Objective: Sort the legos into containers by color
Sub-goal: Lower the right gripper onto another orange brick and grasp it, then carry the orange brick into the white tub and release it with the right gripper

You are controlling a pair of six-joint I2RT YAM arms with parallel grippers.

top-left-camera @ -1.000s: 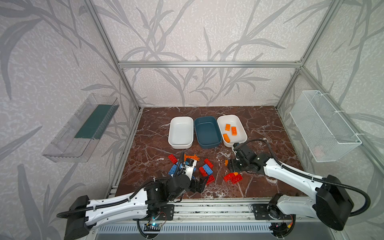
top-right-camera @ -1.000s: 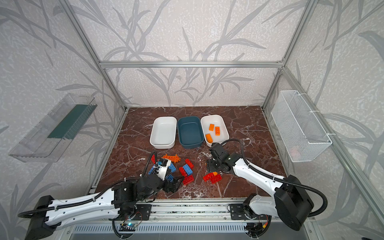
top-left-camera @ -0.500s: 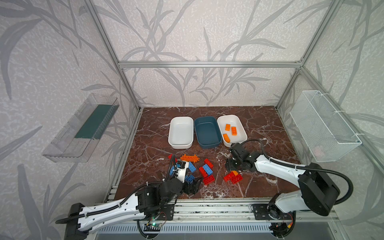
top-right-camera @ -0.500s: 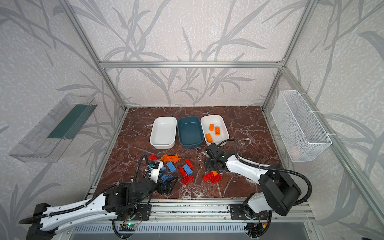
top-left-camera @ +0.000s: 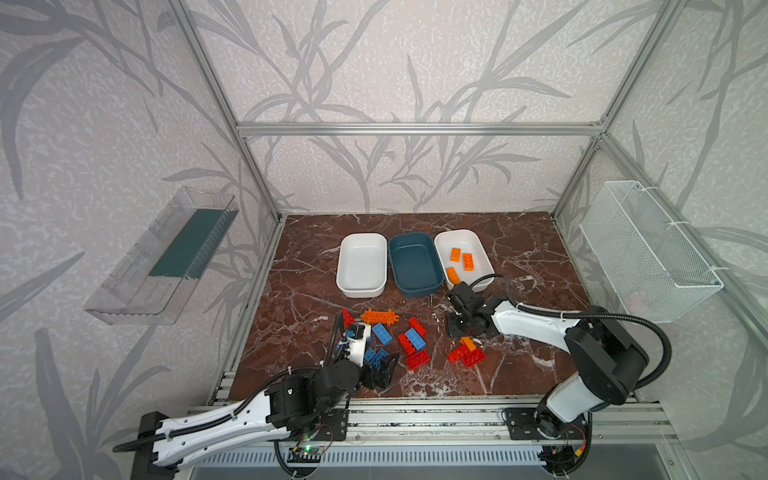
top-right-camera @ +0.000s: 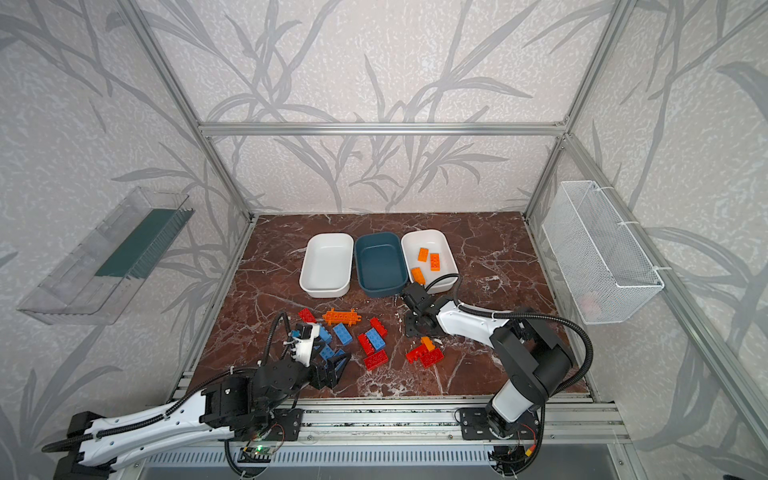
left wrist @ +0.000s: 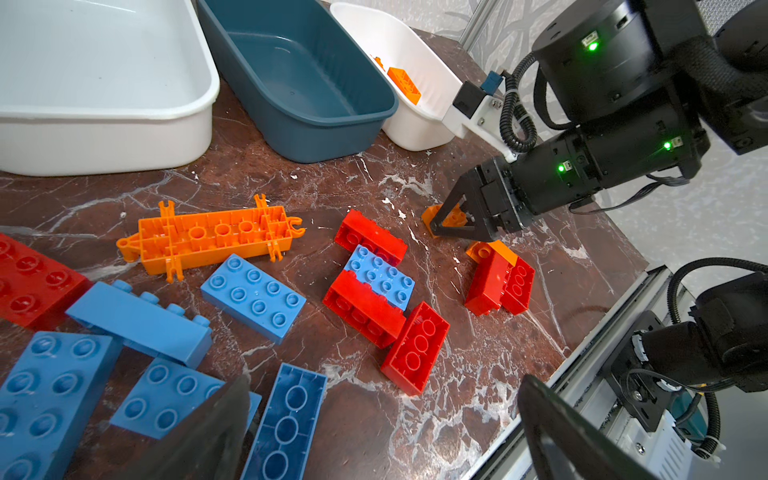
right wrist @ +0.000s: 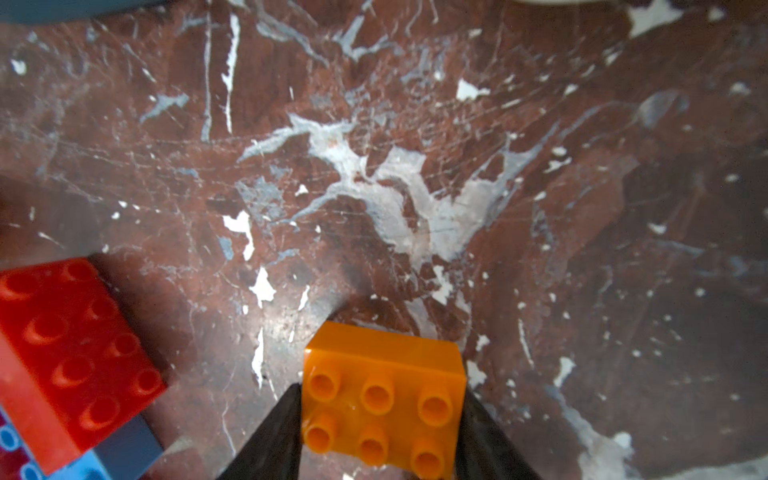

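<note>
Right wrist view shows the right gripper (right wrist: pixel 380 392) clamped on an orange brick (right wrist: pixel 376 365) between its jaws; the left gripper (left wrist: pixel 384 380), spread wide, sits farther off.

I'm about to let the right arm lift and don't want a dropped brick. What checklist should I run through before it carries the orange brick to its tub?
1. Grip: the right gripper presses both sides of the orange brick: ok, seen in the right wrist view.
2. Brick free of neighbours: ok, the red brick lies apart from it.
3. How far down the brick the fingers reach: cannot tell.
4. Room in the white tub that holds the orange bricks: ok, three inside, much of the floor bare.
5. Other arm out of the way: ok, the left gripper is open, empty and raised over the blue bricks near the front.
</note>
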